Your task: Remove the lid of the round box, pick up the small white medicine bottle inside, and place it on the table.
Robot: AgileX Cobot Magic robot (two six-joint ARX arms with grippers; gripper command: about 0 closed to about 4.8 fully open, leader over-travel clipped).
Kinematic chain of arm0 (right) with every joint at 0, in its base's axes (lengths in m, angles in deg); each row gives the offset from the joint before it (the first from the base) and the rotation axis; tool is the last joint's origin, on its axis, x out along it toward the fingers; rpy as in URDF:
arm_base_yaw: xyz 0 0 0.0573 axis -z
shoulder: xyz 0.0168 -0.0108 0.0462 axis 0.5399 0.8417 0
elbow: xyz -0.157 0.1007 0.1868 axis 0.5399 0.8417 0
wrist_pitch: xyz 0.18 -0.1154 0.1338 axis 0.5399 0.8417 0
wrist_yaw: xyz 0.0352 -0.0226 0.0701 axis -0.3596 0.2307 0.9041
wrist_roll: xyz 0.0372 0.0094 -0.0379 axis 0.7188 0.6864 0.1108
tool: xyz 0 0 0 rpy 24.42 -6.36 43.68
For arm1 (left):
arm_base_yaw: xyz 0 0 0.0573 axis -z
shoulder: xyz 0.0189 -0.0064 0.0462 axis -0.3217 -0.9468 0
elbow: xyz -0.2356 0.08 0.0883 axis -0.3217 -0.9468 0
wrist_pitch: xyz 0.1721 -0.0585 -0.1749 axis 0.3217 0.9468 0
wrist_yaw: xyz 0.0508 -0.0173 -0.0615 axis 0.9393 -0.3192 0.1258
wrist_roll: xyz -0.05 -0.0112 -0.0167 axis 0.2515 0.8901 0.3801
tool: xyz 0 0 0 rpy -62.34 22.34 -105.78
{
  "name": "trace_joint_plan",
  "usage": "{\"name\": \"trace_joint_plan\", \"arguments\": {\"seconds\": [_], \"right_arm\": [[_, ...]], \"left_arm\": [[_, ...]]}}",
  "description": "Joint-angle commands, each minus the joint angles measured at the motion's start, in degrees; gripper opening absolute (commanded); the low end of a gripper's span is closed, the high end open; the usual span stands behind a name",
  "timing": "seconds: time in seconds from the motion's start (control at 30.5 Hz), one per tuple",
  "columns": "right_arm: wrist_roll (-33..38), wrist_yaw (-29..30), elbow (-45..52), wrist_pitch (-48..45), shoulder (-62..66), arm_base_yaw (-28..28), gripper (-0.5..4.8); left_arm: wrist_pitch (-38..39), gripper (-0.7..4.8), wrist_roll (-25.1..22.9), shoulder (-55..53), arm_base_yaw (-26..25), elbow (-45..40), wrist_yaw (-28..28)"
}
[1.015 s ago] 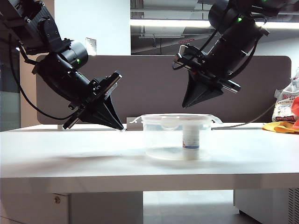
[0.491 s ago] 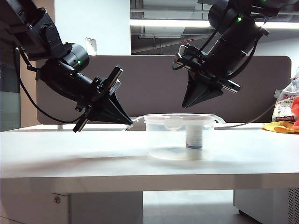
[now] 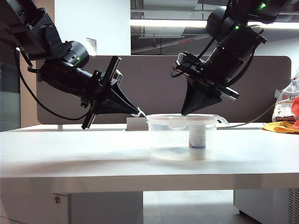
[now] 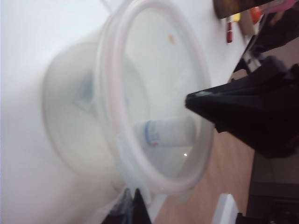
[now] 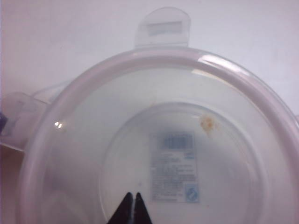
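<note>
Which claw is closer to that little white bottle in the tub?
Right. The right claw, shut, hovers just above the lid, nearly over the small white medicine bottle. The left claw, also shut, sits at the lid's far-left tab.

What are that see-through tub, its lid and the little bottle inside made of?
Box: probably clear, slightly frosted plastic; the bottle shows hazily through its wall. Lid: likely the same translucent plastic, with moulded clip tabs and glossy highlights on its rim. Bottle: seemingly opaque white plastic with a label, maybe paper. The shut left gripper and right gripper hover at the rim.
</note>
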Motion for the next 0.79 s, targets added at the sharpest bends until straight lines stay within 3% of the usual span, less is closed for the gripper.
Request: {"name": "trace_joint_plan", "arguments": {"seconds": [0.03,0.13,0.26,0.39,0.46,0.65,0.79], "right_arm": [[-0.1,-0.3,0.2,1.8,0.4,-0.1,-0.06],[-0.2,-0.3,0.2,2.4,0.5,-0.1,-0.06],[-0.1,-0.3,0.1,2.6,0.5,0.0,-0.06],[-0.2,-0.4,0.0,2.1,0.3,0.0,-0.06],[-0.3,-0.5,-1.0,2.5,-0.2,0.1,-0.06],[-2.5,-1.8,-4.1,4.8,-1.2,0.1,-0.06],[-2.6,-1.8,-4.1,5.2,-1.6,0.1,-0.06]], "left_arm": [[-2.6,-0.06,1.5,0.2,0.2,0.2,-3.9],[-2.6,-0.06,1.5,0.3,0.5,1.2,-6.1],[-2.1,-0.06,0.9,1.2,0.4,1.5,-4.5],[2.9,-0.06,-6.3,5.5,-0.9,1.5,-1.7],[8.9,-0.05,-12.2,7.8,-1.0,1.5,-0.4],[23.2,-0.06,-23.9,8.7,1.8,1.2,4.1],[23.7,-0.06,-24.9,8.7,5.3,-1.9,6.6]]}}
